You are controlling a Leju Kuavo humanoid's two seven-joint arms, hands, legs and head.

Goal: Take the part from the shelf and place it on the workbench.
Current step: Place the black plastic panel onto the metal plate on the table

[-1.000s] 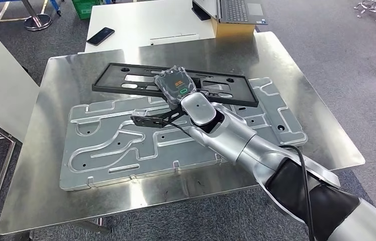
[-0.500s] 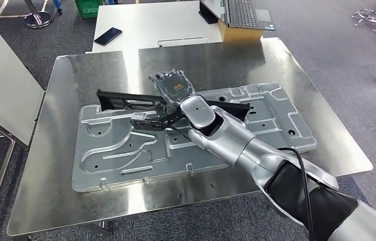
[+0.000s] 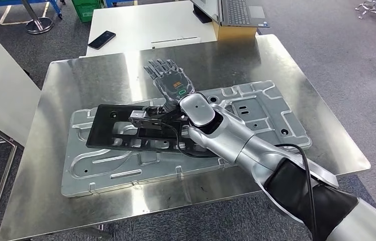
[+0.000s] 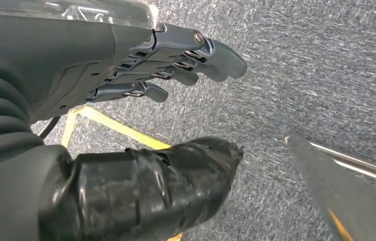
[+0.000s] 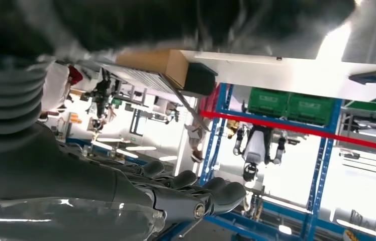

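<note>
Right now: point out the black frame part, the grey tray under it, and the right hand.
black frame part (image 3: pixel 106 131), head view, left end bar.
grey tray (image 3: pixel 271 108), head view, bare right section.
right hand (image 3: pixel 170 83), head view, back of hand.

No legible text or labels anywhere.

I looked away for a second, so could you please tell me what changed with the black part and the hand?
The black frame part came down from the far side of the grey metal plate onto its middle, and the right hand let it go: its fingers now lie spread above the workbench. The plate, phone and laptop kept their places.
</note>
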